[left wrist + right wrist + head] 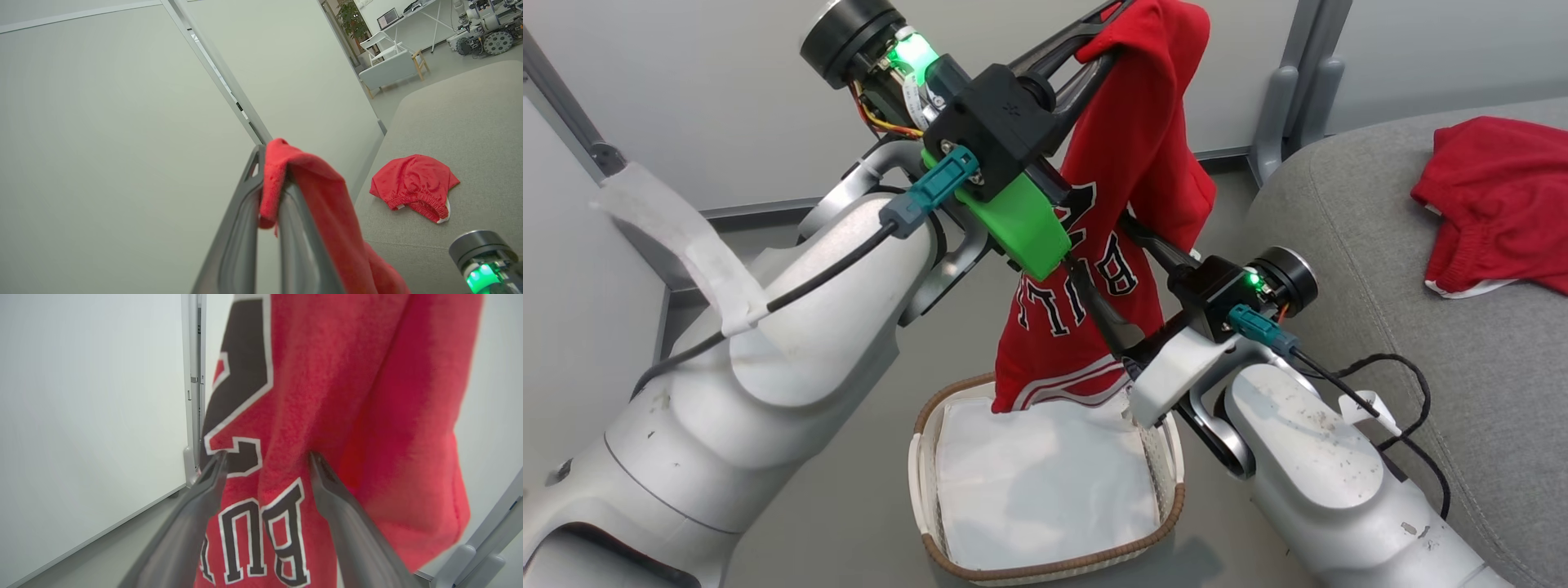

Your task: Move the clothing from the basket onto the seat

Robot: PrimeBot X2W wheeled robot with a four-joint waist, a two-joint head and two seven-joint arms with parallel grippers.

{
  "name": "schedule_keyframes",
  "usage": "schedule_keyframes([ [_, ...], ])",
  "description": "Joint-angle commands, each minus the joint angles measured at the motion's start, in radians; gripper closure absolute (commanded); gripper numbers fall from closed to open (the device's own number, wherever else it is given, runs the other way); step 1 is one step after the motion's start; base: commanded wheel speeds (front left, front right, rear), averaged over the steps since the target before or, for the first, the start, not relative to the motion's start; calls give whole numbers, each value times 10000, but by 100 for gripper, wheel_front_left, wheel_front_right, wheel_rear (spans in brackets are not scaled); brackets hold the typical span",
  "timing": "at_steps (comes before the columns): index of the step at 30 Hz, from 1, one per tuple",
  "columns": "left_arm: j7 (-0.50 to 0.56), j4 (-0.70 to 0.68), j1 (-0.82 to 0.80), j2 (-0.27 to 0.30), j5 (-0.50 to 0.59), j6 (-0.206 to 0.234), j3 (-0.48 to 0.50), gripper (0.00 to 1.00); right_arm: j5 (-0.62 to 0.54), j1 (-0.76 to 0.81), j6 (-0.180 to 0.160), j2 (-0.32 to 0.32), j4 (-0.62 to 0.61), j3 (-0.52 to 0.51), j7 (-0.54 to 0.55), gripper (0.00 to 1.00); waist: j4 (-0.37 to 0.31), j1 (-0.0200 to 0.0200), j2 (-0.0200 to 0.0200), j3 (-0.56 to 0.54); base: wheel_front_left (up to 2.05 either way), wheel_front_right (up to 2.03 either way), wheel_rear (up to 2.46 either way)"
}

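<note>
My left gripper [1107,37] is raised high and shut on the top of a red jersey [1123,163] with dark lettering; the pinch shows in the left wrist view [273,171]. The jersey hangs down, and its striped hem reaches the back of the white basket [1045,563]. My right gripper [1115,261] is open at the jersey's middle, its fingers spread on either side of the lettered cloth [265,457]. Red shorts [1494,204] [412,185] lie on the grey seat [1339,245] [470,122] at the right.
A white liner sheet [1037,482] covers the basket's bottom. A pale wall panel with a grey post foot [1298,90] stands behind. A black cable [1405,392] loops off my right forearm over the seat's edge. Far off are a white chair [388,61] and a desk.
</note>
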Motion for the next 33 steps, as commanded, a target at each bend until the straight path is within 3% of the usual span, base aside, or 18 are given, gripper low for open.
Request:
schedule_keyframes([
  [1, 25, -31, 121, -36, -69, 49, -17, 100, 83, -147, -14, -38, 108, 29, -45, 0, 36, 1, 0, -16, 0, 0, 0],
  [8, 115, -123, 4, -167, -200, 122, -52, 100, -236, -501, -14, -26, 783, -439, -35, 0, 172, 1, 0, 17, 0, 0, 0],
  [11, 115, -156, -62, -216, -246, 120, -62, 100, 18, -697, -14, -20, 1149, 158, -33, 0, 232, 1, 0, 57, 0, 0, 0],
  [12, 115, -152, -73, -216, -267, 133, -54, 100, 120, -768, -14, -31, 1258, 370, -33, 21, 246, 1, 0, 69, 0, 0, 0],
  [13, 119, -129, -74, -218, -302, 160, -26, 100, 230, -879, -14, -37, 1402, 670, -33, 77, 261, 1, 0, 85, 0, 0, 0],
  [14, 119, -94, -66, -217, -330, 186, 1, 100, 333, -951, -14, -38, 1514, 917, -33, 100, 271, 1, 0, 99, 0, 0, 0],
  [19, 176, 343, 173, 5, -533, 332, 219, 100, 852, -1250, -14, -40, 1684, 1447, -33, 100, 263, 1, 0, 215, 0, 0, 0],
  [27, 48, 1456, 837, 560, -1033, 548, 577, 100, 831, -1142, -14, -34, 1380, 1223, -35, 100, 84, 1, 0, 420, 0, 0, 0],
  [28, -8, 1554, 961, 587, -1100, 573, 618, 92, 790, -1107, -14, -35, 1323, 1132, -35, 100, 69, 1, 0, 438, 0, 0, 0],
  [29, -90, 1660, 1105, 611, -1190, 618, 680, 60, 756, -1067, -14, -37, 1239, 1011, -35, 100, 47, 1, 0, 466, 0, 0, 0],
  [30, -158, 1744, 1230, 615, -1263, 631, 724, 20, 722, -1026, -14, -35, 1179, 914, -35, 100, 36, 1, 0, 485, 0, 0, 0],
  [31, -241, 1846, 1417, 617, -1396, 657, 783, 0, 662, -975, -14, -35, 1099, 799, -35, 100, 21, 1, 0, 503, 0, 0, 0],
  [33, -386, 1991, 1738, 623, -1594, 725, 849, 0, 575, -906, -14, -35, 967, 575, -35, 100, -3, 1, 0, 534, 0, 0, 0],
])
